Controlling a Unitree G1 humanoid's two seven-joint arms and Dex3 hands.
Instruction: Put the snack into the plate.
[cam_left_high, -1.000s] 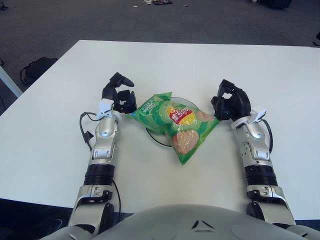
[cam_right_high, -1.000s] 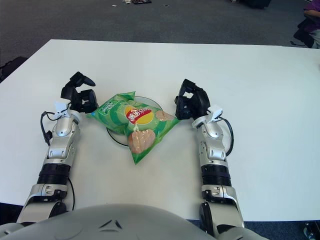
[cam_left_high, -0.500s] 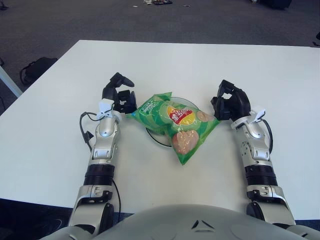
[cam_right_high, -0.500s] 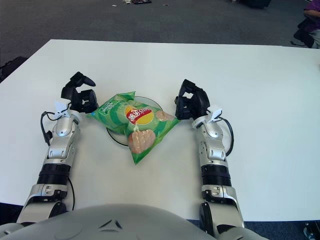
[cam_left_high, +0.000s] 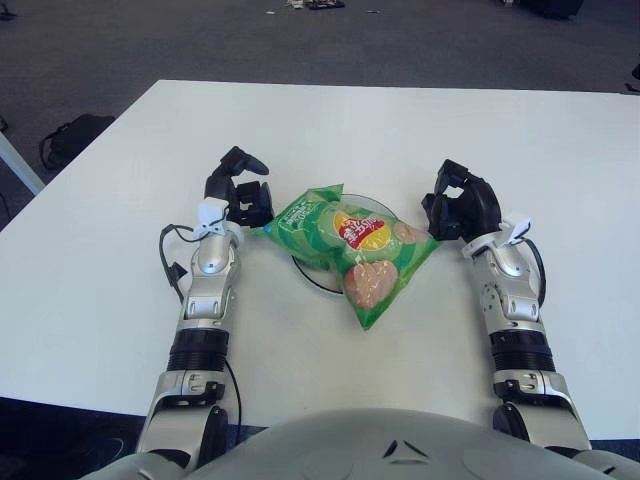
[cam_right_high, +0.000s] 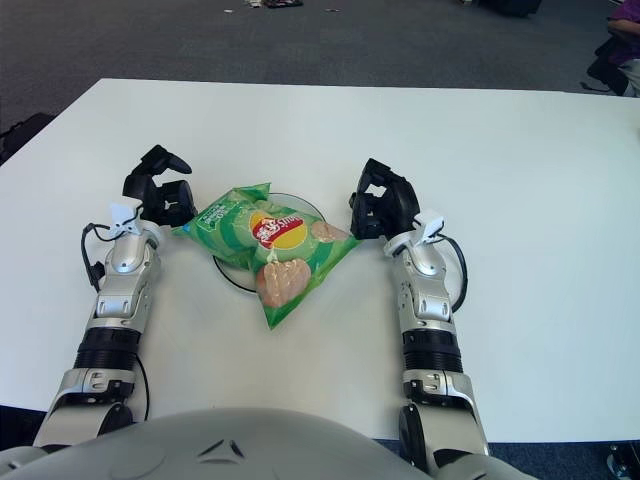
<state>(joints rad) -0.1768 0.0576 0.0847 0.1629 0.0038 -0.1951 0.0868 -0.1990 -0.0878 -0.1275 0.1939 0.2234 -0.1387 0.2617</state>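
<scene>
A green snack bag (cam_left_high: 350, 245) with a red and yellow logo lies flat across a small round plate (cam_left_high: 304, 274), covering most of it; only the rim shows at the bag's left and top. My left hand (cam_left_high: 242, 195) sits just left of the bag's left corner, its fingers spread loosely and holding nothing. To the right of the bag's right corner is my right hand (cam_left_high: 455, 208), apart from the bag, with relaxed fingers and nothing in them.
The white table (cam_left_high: 400, 130) stretches wide behind and beside the plate. Its near edge runs just below my forearms. A black bag (cam_left_high: 75, 135) lies on the dark floor past the table's left edge.
</scene>
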